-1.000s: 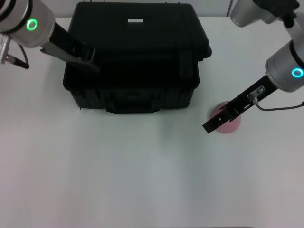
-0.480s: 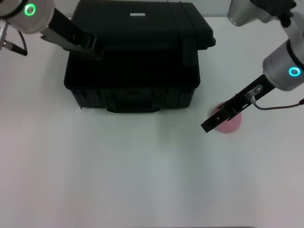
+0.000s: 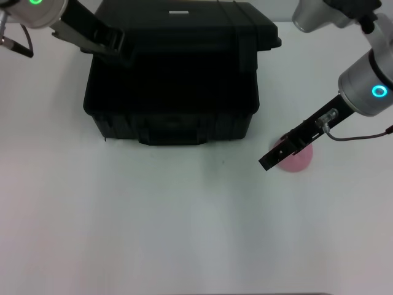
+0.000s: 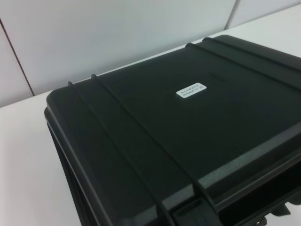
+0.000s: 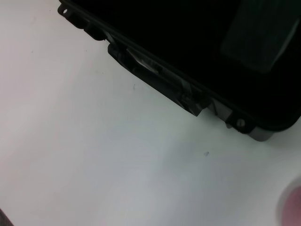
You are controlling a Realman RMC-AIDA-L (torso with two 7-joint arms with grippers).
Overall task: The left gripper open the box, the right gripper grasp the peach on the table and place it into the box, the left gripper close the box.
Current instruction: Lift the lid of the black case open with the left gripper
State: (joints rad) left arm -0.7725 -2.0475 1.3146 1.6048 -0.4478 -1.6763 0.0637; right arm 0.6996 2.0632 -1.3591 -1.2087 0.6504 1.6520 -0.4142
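Note:
The black box (image 3: 172, 120) stands at the back of the white table (image 3: 153, 227), its lid (image 3: 178, 34) tilted up off the base at the front. My left gripper (image 3: 118, 49) is at the lid's front left corner, touching its edge. The left wrist view shows the lid (image 4: 188, 141) from close by with its white label (image 4: 191, 89). The pink peach (image 3: 299, 158) lies on the table right of the box. My right gripper (image 3: 268, 162) reaches low across the peach's left side, partly hiding it. A sliver of the peach (image 5: 294, 207) shows in the right wrist view.
The box's front handle (image 5: 155, 80) and latches face me. Bare tabletop runs along the whole front and left of the box. Behind the table stands a pale wall (image 4: 117, 33).
The left gripper has moved up and back, and the lid's front edge has risen with it. The right gripper has barely shifted by the peach.

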